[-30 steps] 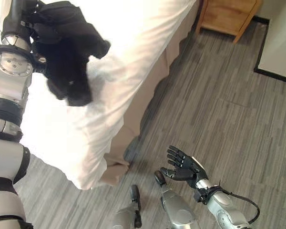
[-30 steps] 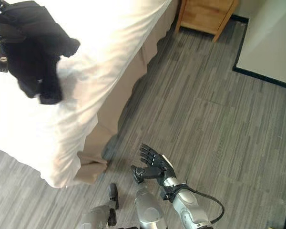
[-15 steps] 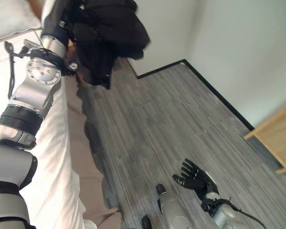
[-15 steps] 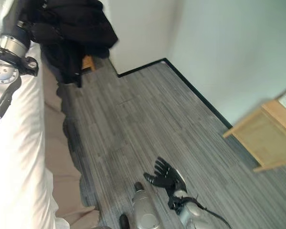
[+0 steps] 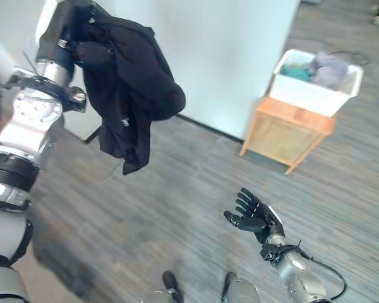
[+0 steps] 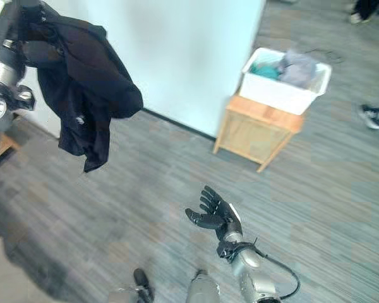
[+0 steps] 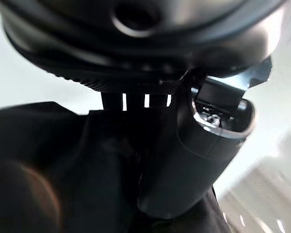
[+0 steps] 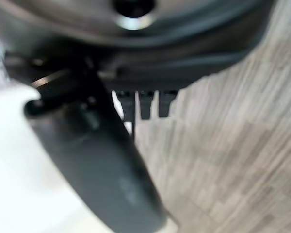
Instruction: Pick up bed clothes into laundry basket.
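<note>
- The floor is grey plank-patterned, streaked lengthwise in lighter and darker bands, matte and flat
- A plain pale wall rises behind it, smooth, with a thin dark skirting line along its foot
- Against that wall stands a small wooden side table, boxy, light orange-brown with slanted legs
- On top of the side table sits the laundry basket, a white rectangular plastic tub with straight walls; inside it lie crumpled cloths, one teal and one greyish-lilac
- The black garment hangs in the air well apart from the side table, up and towards the robot's left of it, above the floor; it is soft, limp fabric, bunched into a rounded lump near the top and trailing down in a narrower folded flap
- The left robot hand is raised high, at the upper edge of the garment; its fingers are buried in the cloth, so I cannot tell how they stand; the left wrist view shows dark fabric pressed close against the hand
- The right robot hand is low, over the floor on the near side of the side table, palm turned inward, fingers spread and relaxed, holding nothing
- A person's dark shoe rests on the floor beyond the side table, on the robot's right of the basket
</note>
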{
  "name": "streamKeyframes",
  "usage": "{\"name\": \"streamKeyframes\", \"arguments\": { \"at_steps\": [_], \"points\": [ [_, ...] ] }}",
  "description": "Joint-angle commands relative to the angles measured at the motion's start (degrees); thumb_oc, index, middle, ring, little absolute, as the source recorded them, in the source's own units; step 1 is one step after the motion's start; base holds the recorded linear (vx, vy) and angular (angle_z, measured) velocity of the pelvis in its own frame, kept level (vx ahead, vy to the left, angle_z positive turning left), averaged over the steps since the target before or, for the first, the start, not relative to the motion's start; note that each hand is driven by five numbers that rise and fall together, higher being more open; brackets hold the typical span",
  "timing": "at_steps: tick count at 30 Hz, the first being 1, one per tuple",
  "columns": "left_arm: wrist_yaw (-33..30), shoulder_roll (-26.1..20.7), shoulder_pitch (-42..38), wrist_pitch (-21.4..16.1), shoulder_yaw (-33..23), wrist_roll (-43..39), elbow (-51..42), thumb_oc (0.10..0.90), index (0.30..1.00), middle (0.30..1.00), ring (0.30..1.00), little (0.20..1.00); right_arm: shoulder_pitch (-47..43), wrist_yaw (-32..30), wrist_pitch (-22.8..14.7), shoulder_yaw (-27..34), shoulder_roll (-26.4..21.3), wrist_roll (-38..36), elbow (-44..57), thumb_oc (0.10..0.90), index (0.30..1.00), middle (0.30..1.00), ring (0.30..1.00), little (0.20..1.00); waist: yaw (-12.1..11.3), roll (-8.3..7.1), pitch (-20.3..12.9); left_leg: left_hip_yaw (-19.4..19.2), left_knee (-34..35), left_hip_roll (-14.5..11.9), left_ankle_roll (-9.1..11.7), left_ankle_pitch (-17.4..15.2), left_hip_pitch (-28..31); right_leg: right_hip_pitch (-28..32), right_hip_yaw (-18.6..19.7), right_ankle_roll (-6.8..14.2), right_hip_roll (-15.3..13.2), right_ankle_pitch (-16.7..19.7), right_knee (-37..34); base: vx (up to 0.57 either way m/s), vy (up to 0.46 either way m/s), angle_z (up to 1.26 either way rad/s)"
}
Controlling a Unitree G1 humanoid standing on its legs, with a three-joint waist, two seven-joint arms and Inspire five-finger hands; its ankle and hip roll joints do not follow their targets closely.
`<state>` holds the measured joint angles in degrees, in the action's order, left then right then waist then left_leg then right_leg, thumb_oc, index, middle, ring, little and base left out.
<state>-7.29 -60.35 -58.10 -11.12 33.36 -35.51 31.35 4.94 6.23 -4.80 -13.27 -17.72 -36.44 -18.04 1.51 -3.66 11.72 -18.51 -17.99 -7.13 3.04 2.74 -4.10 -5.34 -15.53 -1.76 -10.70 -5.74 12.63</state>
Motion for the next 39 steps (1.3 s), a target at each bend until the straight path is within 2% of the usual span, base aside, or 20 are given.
{"name": "streamKeyframes", "arguments": {
  "at_steps": [1, 2, 4, 5, 7, 9, 10, 11, 12, 13, 14, 17, 26, 28, 29, 30, 31, 33, 36, 39],
  "points": [
    [-2.3, -3.5, -7.8, -6.9, -10.5, -1.8, 1.5, 0.400, 0.300, 0.300, 0.300, 0.300, -0.9, 1.6, -3.4, 0.9, -7.7, -0.5, 3.8, 0.800, 0.900, 0.900, 0.900, 0.900, -0.6, 4.12, -1.3, 19.7, 0.9, 4.1, 3.6, -1.1, -3.2, 8.6, 5.5, 10.2, 1.3, 2.2, -9.8, 0.11, -0.150, -1.57],
    [-2.5, -2.9, -7.7, -7.2, -10.7, -2.7, 1.5, 0.400, 0.300, 0.300, 0.300, 0.300, -1.1, 1.4, -3.4, 1.3, -8.4, -0.4, 3.5, 0.800, 0.900, 0.900, 0.900, 0.900, -0.2, 4.05, -1.3, 20.9, 3.1, 3.5, 3.8, -0.9, -3.5, 8.8, 6.6, 10.5, 1.8, 2.2, -10.4, 0.10, -0.083, -1.54],
    [-2.3, -2.0, -6.4, -7.1, -11.8, -3.3, 0.8, 0.400, 0.300, 0.300, 0.300, 0.300, -0.8, 1.4, -3.6, 2.4, -9.0, -0.5, 3.4, 0.800, 0.900, 0.900, 0.900, 0.900, -0.1, 4.00, -1.5, 20.6, 5.6, 3.6, 3.9, -1.1, -4.0, 9.7, 8.3, 10.5, 2.5, 2.1, -11.5, 0.12, -0.029, -1.22],
    [-2.3, -0.6, -4.9, -7.4, -12.6, -4.0, -1.2, 0.400, 0.300, 0.300, 0.300, 0.300, -1.1, 0.8, -4.3, 3.0, -9.0, -0.1, 2.7, 0.800, 0.900, 0.900, 0.900, 0.900, -0.6, 4.54, -1.7, 23.0, 8.7, 5.5, 3.5, 0.0, -4.1, 10.0, 10.3, 10.1, 4.0, 1.8, -11.5, 0.12, -0.004, -0.92],
    [-2.6, 0.5, -4.8, -7.1, -12.7, -3.5, -2.1, 0.400, 0.300, 0.300, 0.300, 0.300, -1.4, 0.3, -4.2, 3.1, -9.0, 0.1, 2.4, 0.800, 0.900, 0.900, 0.900, 0.900, -0.4, 4.94, -1.5, 23.8, 10.1, 6.0, 3.1, -0.8, -2.4, 9.8, 11.5, 9.9, 4.5, 1.2, -10.4, 0.09, 0.002, -0.96],
    [-2.6, 5.4, -4.8, -6.9, -11.8, -3.0, -2.7, 0.400, 0.300, 0.300, 0.300, 0.300, -1.4, -0.4, -4.6, 3.5, -7.8, 0.1, 1.5, 0.800, 0.900, 0.900, 0.900, 0.900, 0.6, 5.70, -2.1, 25.2, 12.7, 6.4, 2.2, -0.6, -0.6, 10.3, 12.1, 9.7, 5.0, 0.9, -10.7, 0.10, 0.075, -0.77],
    [-2.6, 8.3, -4.9, -6.6, -11.8, -3.2, -3.1, 0.400, 0.300, 0.300, 0.300, 0.300, -1.0, -0.6, -4.6, 3.7, -7.2, -0.2, 1.5, 0.800, 0.900, 0.900, 0.900, 0.900, 1.3, 5.95, -2.6, 24.7, 14.3, 6.5, 1.9, -0.5, 0.6, 10.6, 11.9, 9.7, 4.8, 0.9, -10.9, 0.09, 0.083, -0.10],
    [-2.6, 8.5, -4.8, -6.5, -11.8, -3.1, -3.2, 0.400, 0.300, 0.300, 0.300, 0.300, -0.9, -0.6, -4.6, 3.8, -7.2, -0.2, 1.6, 0.800, 0.900, 0.900, 0.900, 0.900, 1.2, 5.99, -2.6, 24.8, 14.6, 6.5, 1.9, -0.4, 0.9, 10.7, 11.9, 9.7, 4.8, 0.8, -10.9, 0.09, 0.100, 0.13],
    [-2.5, 11.7, -5.5, -6.1, -10.7, -2.6, -2.8, 0.400, 0.300, 0.300, 0.300, 0.300, -1.0, -0.6, -4.3, 3.2, -6.1, -0.2, 0.8, 0.800, 0.900, 0.900, 0.900, 0.900, 1.8, 6.15, -3.3, 24.7, 15.9, 6.6, 1.5, -0.6, 2.1, 11.0, 12.1, 9.8, 4.7, 0.8, -11.4, 0.06, 0.058, 0.23],
    [-2.6, 11.7, -5.6, -6.1, -10.6, -2.6, -2.7, 0.400, 0.300, 0.300, 0.300, 0.300, -1.0, -0.6, -4.3, 3.2, -6.0, -0.2, 0.8, 0.800, 0.900, 0.900, 0.900, 0.900, 1.7, 6.10, -3.3, 24.6, 16.0, 6.6, 1.5, -0.5, 2.3, 11.1, 12.1, 9.8, 4.6, 0.8, -11.4, 0.10, 0.126, 0.08],
    [-2.3, 15.4, -5.7, -5.4, -9.5, -2.5, -2.7, 0.400, 0.300, 0.300, 0.300, 0.300, -1.6, -0.2, -3.8, 2.0, -5.2, -0.8, 1.0, 0.800, 0.900, 0.900, 0.900, 0.900, 2.3, 5.94, -3.7, 24.2, 16.6, 6.9, 1.0, -0.8, 2.9, 11.1, 12.5, 10.0, 4.4, 0.9, -11.5, 0.05, 0.067, -0.02],
    [-2.1, 18.6, -6.0, -4.8, -8.7, -1.9, -3.0, 0.400, 0.300, 0.300, 0.300, 0.300, -2.5, 0.1, -3.4, 0.7, -5.0, -0.1, 1.3, 0.800, 0.900, 0.900, 0.900, 0.900, 2.4, 5.55, -3.8, 23.7, 16.9, 7.0, 0.6, -1.1, 3.0, 10.8, 13.0, 10.3, 4.1, 1.1, -11.6, 0.04, 0.067, -0.03],
    [-2.0, 23.2, -9.3, -4.0, -6.4, -1.5, -1.1, 0.400, 0.300, 0.300, 0.300, 0.300, -6.5, -1.0, -4.0, -0.5, -4.1, 0.4, 2.8, 0.800, 0.900, 0.900, 0.900, 0.900, 3.2, 4.68, -4.4, 20.2, 16.2, 7.2, -0.1, -3.2, 3.2, 10.4, 13.6, 11.3, 3.2, 2.2, -13.0, 0.07, 0.060, -0.11],
    [-2.1, 22.9, -9.5, -4.2, -6.1, -1.7, -1.4, 0.400, 0.300, 0.300, 0.300, 0.300, -7.7, -1.5, -4.3, -0.8, -4.3, 1.2, 2.7, 0.800, 0.900, 0.900, 0.900, 0.900, 3.3, 4.78, -4.0, 19.4, 15.8, 7.4, -0.9, -4.2, 3.3, 8.7, 14.1, 12.0, 2.9, 1.7, -9.1, 0.06, 0.115, -0.19],
    [-2.2, 22.7, -9.1, -4.2, -6.4, -1.6, -2.1, 0.400, 0.300, 0.300, 0.300, 0.300, -8.1, -1.7, -4.4, -0.9, -4.4, 1.9, 3.0, 0.800, 0.900, 0.900, 0.900, 0.900, 3.4, 5.19, -3.3, 18.8, 15.4, 7.3, -1.8, -4.9, 3.5, 6.1, 14.1, 12.8, 2.8, 1.8, -2.9, 0.03, 0.150, -0.28],
    [-2.4, 22.5, -8.9, -4.3, -6.8, -1.6, -3.0, 0.400, 0.300, 0.300, 0.300, 0.300, -8.5, -1.8, -4.4, -1.1, -4.5, 2.5, 3.4, 0.800, 0.900, 0.900, 0.900, 0.900, 3.4, 5.50, -2.3, 18.0, 14.9, 7.2, -2.4, -5.5, 3.8, 1.8, 14.9, 14.0, 2.6, 3.0, 4.8, 0.06, 0.160, -0.48],
    [-2.4, 22.3, -8.7, -4.3, -6.9, -1.6, -3.3, 0.400, 0.300, 0.300, 0.300, 0.300, -8.9, -1.9, -4.3, -1.5, -4.6, 3.4, 3.4, 0.800, 0.900, 0.900, 0.900, 0.900, 4.0, 5.70, -1.2, 17.2, 14.8, 7.1, -3.0, -6.1, 4.9, -1.0, 15.1, 15.4, 1.9, 5.9, 9.8, 0.10, 0.154, -0.74],
    [-2.0, 20.9, -9.0, -4.3, -7.0, -1.6, -3.6, 0.400, 0.300, 0.300, 0.300, 0.300, -10.0, -2.4, -3.9, -2.3, -5.0, 5.2, 3.2, 0.800, 0.900, 0.900, 0.900, 0.900, 5.1, 6.75, 0.4, 16.8, 16.1, 6.4, -3.3, -7.1, 8.6, -6.5, 14.2, 15.9, 1.2, 9.2, 14.7, 0.24, 0.112, -0.75],
    [-1.9, 20.0, -8.9, -4.4, -7.3, -1.8, -4.4, 0.400, 0.300, 0.300, 0.300, 0.300, -9.5, -2.3, -3.9, -1.2, -4.4, 2.3, 2.6, 0.800, 0.900, 0.900, 0.900, 0.900, 7.4, 7.05, 0.6, 17.4, 19.2, 5.4, -1.8, -9.7, 13.9, -10.4, 11.6, 15.5, -0.7, 9.0, 4.3, 0.43, -0.072, -0.34],
    [-1.3, 20.0, -8.4, -4.8, -7.3, -1.6, -6.0, 0.400, 0.300, 0.300, 0.300, 0.300, -7.8, -2.6, -4.0, 0.3, -4.9, 2.9, 1.9, 0.800, 0.900, 0.900, 0.900, 0.900, 10.1, 6.83, 0.6, 19.3, 20.5, 3.6, 0.4, -12.4, 18.8, -12.9, 10.4, 16.4, -2.8, 13.0, -8.9, 0.52, -0.180, 0.05]
  ]
}}
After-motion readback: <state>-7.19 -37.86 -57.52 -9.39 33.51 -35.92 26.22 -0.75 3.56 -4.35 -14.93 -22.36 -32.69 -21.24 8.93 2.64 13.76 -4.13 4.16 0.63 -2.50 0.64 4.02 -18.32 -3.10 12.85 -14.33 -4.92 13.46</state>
